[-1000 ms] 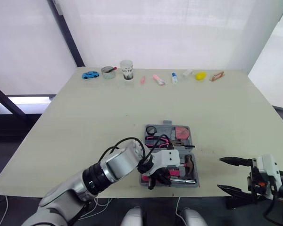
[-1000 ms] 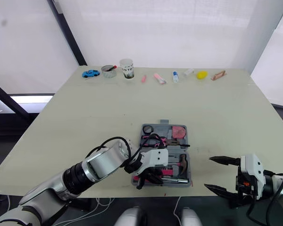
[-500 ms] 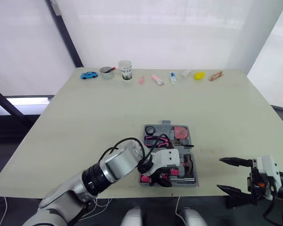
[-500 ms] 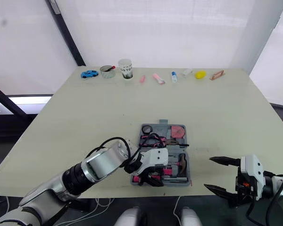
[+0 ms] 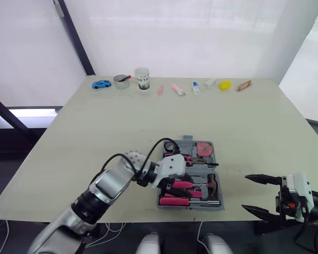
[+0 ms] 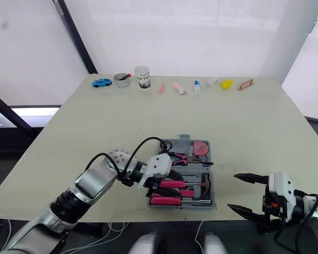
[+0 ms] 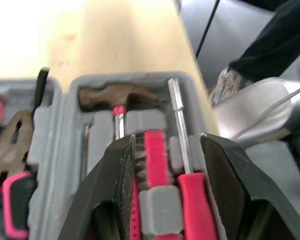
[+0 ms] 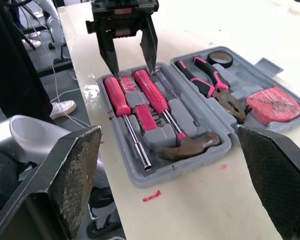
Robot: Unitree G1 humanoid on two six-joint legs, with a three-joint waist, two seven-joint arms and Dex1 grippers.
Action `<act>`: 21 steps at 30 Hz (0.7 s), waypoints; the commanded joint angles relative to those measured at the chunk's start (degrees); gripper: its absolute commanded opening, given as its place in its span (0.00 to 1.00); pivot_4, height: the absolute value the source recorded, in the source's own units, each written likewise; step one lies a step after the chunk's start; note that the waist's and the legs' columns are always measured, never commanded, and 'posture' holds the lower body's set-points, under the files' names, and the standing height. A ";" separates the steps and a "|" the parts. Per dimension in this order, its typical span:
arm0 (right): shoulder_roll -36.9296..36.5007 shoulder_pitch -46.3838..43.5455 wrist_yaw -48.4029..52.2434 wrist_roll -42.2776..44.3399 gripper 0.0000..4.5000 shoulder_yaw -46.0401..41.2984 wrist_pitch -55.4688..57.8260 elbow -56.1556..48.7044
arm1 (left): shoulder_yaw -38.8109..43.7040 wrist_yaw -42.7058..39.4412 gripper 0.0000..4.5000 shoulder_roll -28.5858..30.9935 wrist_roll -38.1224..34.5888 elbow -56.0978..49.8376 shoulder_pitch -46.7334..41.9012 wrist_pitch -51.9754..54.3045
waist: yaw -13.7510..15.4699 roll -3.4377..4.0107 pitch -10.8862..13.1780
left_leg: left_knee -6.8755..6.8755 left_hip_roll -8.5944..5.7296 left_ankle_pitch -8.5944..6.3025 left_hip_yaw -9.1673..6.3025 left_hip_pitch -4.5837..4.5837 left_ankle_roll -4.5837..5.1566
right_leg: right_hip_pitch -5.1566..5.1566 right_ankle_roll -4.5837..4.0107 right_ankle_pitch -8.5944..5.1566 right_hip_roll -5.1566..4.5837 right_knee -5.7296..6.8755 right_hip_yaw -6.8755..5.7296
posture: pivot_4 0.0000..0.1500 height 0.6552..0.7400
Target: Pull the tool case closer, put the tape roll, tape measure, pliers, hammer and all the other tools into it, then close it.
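Left gripper (image 8: 133, 70): jaws half open above case (image 8: 162, 175), empty. Right gripper (image 5: 246, 192): wide open, empty. Likely stiff, light, slick plastic; best taken by far-edge tab (image 8: 267, 64).

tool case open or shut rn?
Open: both halves of the tool case lie flat, hammer and pliers showing in their slots.

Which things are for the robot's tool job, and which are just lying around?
For the job: tool case, hammer, pliers, tape roll, tape measure, red screwdrivers.

Just lying about, at the far side of the table: blue toy car, bowl, cup, small bottle, yellow object.
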 commanded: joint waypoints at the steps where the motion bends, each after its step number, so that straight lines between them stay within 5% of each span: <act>1: 0.22 -0.41 -0.07 0.22 1.00 -0.19 -1.21 -0.57 | 2.95 -3.74 0.17 -1.25 -4.02 1.79 1.01 -3.08 | -0.03 0.00 0.00 | 0.00 0.00 0.00 0.01 0.01 0.00 | 0.00 0.00 0.00 0.00 0.00 0.00 | 1.00 1.00; 3: 0.11 -0.72 0.18 0.26 1.00 -0.18 -1.32 -0.19 | 2.94 -4.77 0.01 -2.04 -3.95 4.00 1.18 -4.36 | -0.05 0.01 0.00 | 0.00 0.00 0.00 0.04 0.02 0.00 | 0.00 0.00 0.00 0.02 0.01 -0.01 | 1.00 1.00; 21: 0.49 -0.79 -1.45 0.54 1.00 -0.08 -0.70 -1.24 | 0.98 -9.68 0.01 -7.14 3.14 21.48 3.08 -18.49 | -0.06 0.01 -0.01 | 0.00 0.00 0.00 0.07 0.02 0.00 | 0.00 0.00 0.01 0.02 0.02 -0.01 | 1.00 1.00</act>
